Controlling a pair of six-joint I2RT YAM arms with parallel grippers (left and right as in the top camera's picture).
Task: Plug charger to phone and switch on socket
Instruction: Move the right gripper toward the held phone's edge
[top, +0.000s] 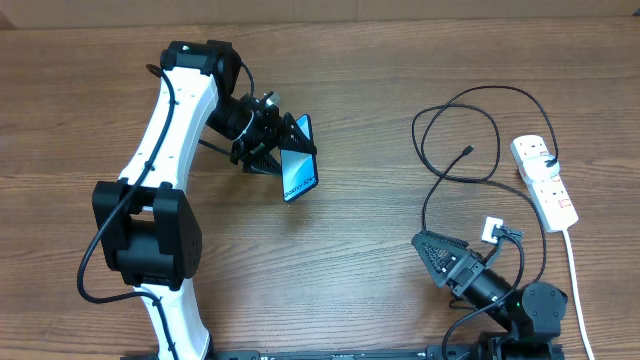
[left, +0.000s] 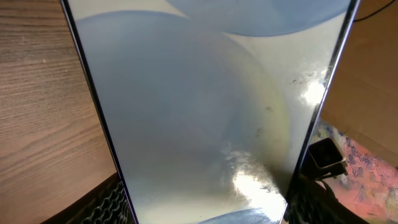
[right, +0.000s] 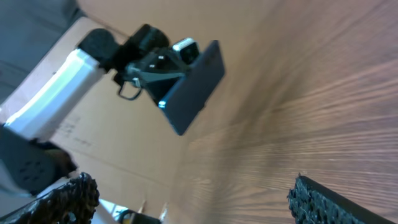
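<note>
while left gripper (top: 282, 150) pinches phone (top: 299, 172) edges aloft, right gripper (top: 443, 255) gapes, well apart.

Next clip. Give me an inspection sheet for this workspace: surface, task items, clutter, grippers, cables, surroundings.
Surface: wooden table, bare wood, no spills seen.
Job's things: phone held tilted above the table, blue screen showing; power strip lying flat at the right, switch state too small to tell; charger cable looped beside it, its connector lying free, not in the phone.
Clutter: none seen on the table.
Grippers: left gripper shut on the phone; right gripper open, empty.
Cables: thick white cord runs from the strip toward the near edge.
Surroundings: cardboard along the far edge.
</note>
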